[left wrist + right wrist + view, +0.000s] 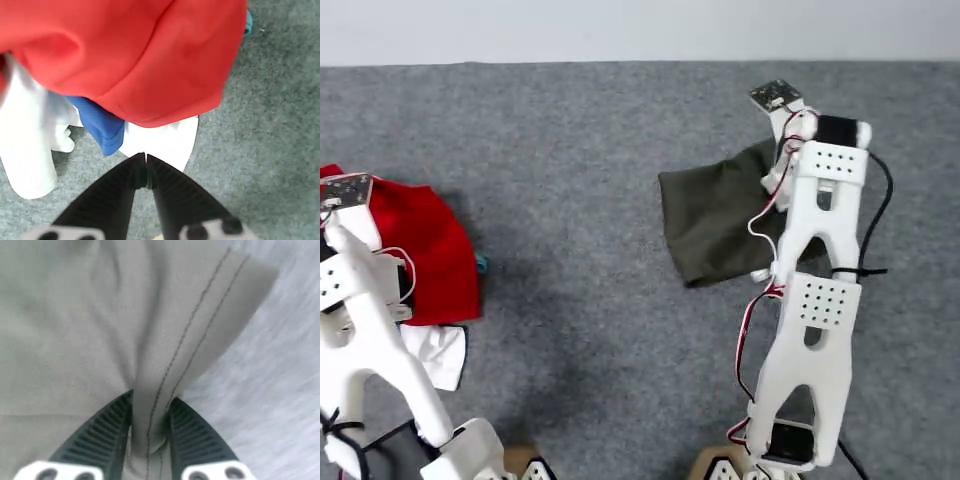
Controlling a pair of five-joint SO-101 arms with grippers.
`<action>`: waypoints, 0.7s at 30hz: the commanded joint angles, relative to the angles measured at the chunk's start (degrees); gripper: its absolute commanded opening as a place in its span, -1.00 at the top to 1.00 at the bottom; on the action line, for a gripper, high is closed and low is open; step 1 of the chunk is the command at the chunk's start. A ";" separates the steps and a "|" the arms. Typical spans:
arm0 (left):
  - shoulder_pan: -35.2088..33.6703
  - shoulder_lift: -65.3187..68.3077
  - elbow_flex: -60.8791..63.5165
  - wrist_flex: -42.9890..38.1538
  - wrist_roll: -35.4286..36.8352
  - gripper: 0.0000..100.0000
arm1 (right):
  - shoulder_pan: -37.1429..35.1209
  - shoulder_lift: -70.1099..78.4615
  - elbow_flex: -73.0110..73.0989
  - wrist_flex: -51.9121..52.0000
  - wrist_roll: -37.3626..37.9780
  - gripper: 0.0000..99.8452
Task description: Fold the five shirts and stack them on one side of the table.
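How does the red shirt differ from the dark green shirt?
The red shirt lies on a pile, over white cloth and blue cloth; the dark green shirt lies alone. The right claw pinches a fold of the dark green shirt; the left claw is shut empty near the red shirt. Both rest on the grey table.

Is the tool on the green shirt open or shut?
Shut: the right tool pinches a stitched edge of the green shirt.
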 commanded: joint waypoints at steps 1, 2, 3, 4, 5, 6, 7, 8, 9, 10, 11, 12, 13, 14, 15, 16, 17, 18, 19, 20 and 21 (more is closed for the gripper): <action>0.26 -1.85 -0.40 -0.35 -0.18 0.99 | 1.63 -2.51 -2.81 -8.92 12.84 0.98; 0.26 -1.85 -0.40 -0.35 -0.18 0.99 | 1.54 -1.89 -2.90 -11.12 15.03 0.98; 0.26 -1.85 -0.40 -0.35 -0.18 0.99 | 1.45 -1.19 -2.90 -12.79 16.88 0.98; 0.26 -1.93 -0.31 -0.35 -0.18 0.99 | 1.36 -0.48 -2.90 -14.20 18.37 0.98; 0.26 -1.93 -0.31 -0.35 -0.18 0.99 | 1.27 0.13 -2.90 -15.43 19.60 0.98; 0.26 -1.93 -0.31 -0.35 -0.18 0.99 | 1.27 0.84 -2.90 -16.66 20.48 0.98; 0.26 -2.02 -0.31 -0.35 -0.18 0.99 | 1.27 1.54 -2.90 -18.24 21.01 0.98; 0.26 -2.11 -0.22 -0.26 -0.18 0.99 | 1.45 2.15 -2.99 -19.65 21.10 0.98; 0.26 -2.20 -0.22 -0.26 -0.18 0.99 | 1.63 2.42 -2.99 -20.44 21.10 0.96; 0.26 -2.20 -0.22 0.00 -0.18 0.99 | 1.71 2.68 -2.99 -20.79 21.01 0.92; 0.26 -2.11 -0.40 0.53 -0.18 0.99 | 1.71 2.59 -3.08 -20.88 20.84 0.86; 0.26 -2.11 -0.40 0.70 -0.18 0.99 | 1.89 2.33 -3.08 -20.88 19.69 0.78; 0.26 -2.11 -0.40 0.88 -0.18 0.99 | 2.15 1.89 -3.08 -20.97 17.41 0.71; 0.26 -2.11 -0.31 0.88 -0.18 0.99 | 2.33 1.27 -3.08 -21.14 14.07 0.64; 0.26 -2.11 -0.31 0.88 -0.18 0.99 | 2.51 0.66 -3.08 -21.23 10.46 0.58; 0.26 -2.20 -0.40 0.88 -0.18 0.99 | 2.59 -0.13 -3.08 -21.05 7.03 0.55; 0.26 -2.20 -0.40 0.88 -0.18 0.99 | 2.68 -0.75 -3.08 -20.88 3.78 0.53; 0.26 -2.20 -0.48 0.88 -0.18 0.99 | 2.68 -1.36 -3.08 -20.79 0.35 0.53; 0.26 -2.20 -0.48 0.88 -0.18 0.99 | 2.77 -1.89 -3.08 -20.35 -2.73 0.53; 0.26 -2.20 -0.48 0.88 -0.18 0.99 | 3.12 -2.51 -3.08 -19.38 -5.36 0.53; 0.26 -2.20 -0.48 0.88 -0.18 0.99 | 3.12 -3.12 -3.08 -18.15 -7.91 0.53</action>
